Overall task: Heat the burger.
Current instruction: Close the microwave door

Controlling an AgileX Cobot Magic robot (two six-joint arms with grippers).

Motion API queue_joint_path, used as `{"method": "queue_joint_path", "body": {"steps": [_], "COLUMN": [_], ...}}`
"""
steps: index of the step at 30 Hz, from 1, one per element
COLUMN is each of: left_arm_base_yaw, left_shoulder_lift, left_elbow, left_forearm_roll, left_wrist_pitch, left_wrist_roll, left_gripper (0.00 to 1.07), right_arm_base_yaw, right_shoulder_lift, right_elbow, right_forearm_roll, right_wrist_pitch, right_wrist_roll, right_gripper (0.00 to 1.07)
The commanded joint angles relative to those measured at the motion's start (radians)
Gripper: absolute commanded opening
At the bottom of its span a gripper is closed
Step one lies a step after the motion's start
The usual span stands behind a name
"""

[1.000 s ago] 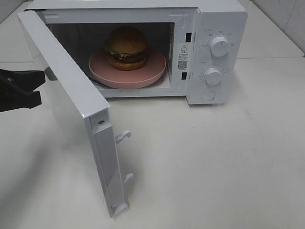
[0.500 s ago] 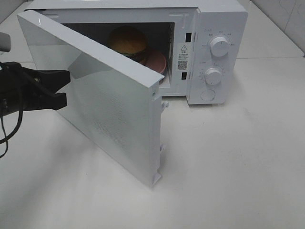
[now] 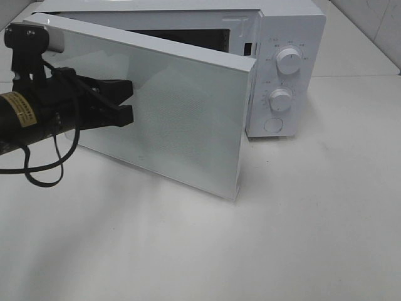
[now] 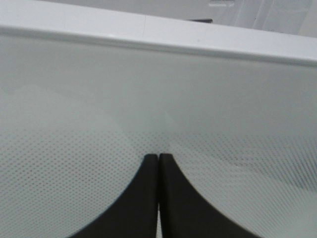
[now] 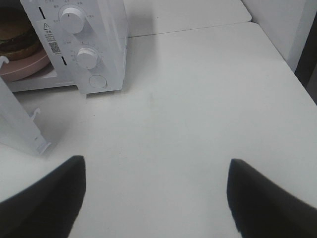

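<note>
Burger: the glossy brown-bunned burger [image 5: 17,42] sits on a round pink plate [image 5: 25,67] inside the oven cavity. Only the right wrist view catches it; from the high camera the door hides it.
Left gripper: the black left gripper [image 3: 128,108] has its jaws clenched together on nothing, with the tips laid flat against the outside of the door, as the left wrist view confirms [image 4: 158,157].
Door: the white microwave door with its dotted glass panel [image 3: 188,125] stands partly closed, hinged on the left. Its free edge is near the control panel but not latched.
Latch hooks: the white plastic latch hooks [image 5: 33,113] on the free edge are clear of the body.
Step in hand: by the look of it, pushing the door shut.
How to do it well: press square to the panel and let the contact run toward the free edge, where less force is needed. Go steadily, so the light oven does not skid on the table, and carry on until the hooks seat, since an unlatched door would likely block heating.
Microwave body: the white boxy microwave [image 3: 288,25] stands at the back of the pale table [image 3: 313,219].
Controls: an upper white round knob [image 3: 289,60], a lower white round knob [image 3: 280,100] and a round button [image 3: 274,125] are untouched and are probably next.
Right gripper: the dark right gripper [image 5: 156,168] hangs over bare table right of the oven, jaws spread wide and empty.
</note>
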Motion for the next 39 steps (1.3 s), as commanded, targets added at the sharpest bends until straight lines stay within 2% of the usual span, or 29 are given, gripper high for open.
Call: {"method": "queue_joint_path", "body": {"steps": [1, 8, 9, 12, 24, 30, 32, 39], "left_arm_base_yaw": [-0.038, -0.077, -0.091, -0.109, -0.163, -0.163, -0.163, -0.163], "left_shoulder_lift": [0.036, 0.082, 0.097, 0.120, 0.243, 0.276, 0.306, 0.342], "left_elbow": [-0.064, -0.141, -0.165, -0.199, -0.380, -0.423, -0.482, -0.560], "left_forearm_roll": [-0.047, -0.092, -0.119, -0.149, -0.235, -0.253, -0.252, -0.252], "left_wrist_pitch": [0.020, 0.051, 0.066, 0.076, 0.127, 0.140, 0.188, 0.210], "left_wrist_roll": [0.003, 0.020, 0.046, 0.063, 0.066, 0.066, 0.066, 0.066], "left_gripper": [0.00, 0.00, 0.00, 0.00, 0.00, 0.00, 0.00, 0.00], "right_arm_base_yaw": [-0.007, -0.007, -0.007, -0.007, -0.007, -0.007, -0.007, -0.007], "right_shoulder_lift": [-0.025, -0.025, -0.025, -0.025, -0.025, -0.025, -0.025, -0.025], "right_elbow": [0.004, 0.004, 0.004, 0.004, 0.004, 0.004, 0.004, 0.004], "right_forearm_roll": [-0.003, -0.003, -0.003, -0.003, -0.003, -0.004, -0.004, -0.007], "right_wrist_pitch": [-0.008, -0.008, -0.008, -0.008, -0.008, -0.008, -0.008, -0.008], "right_wrist_roll": [-0.007, -0.007, -0.007, -0.007, -0.007, -0.006, -0.006, -0.002], "right_gripper": [0.76, 0.76, 0.76, 0.76, 0.76, 0.76, 0.76, 0.76]}}
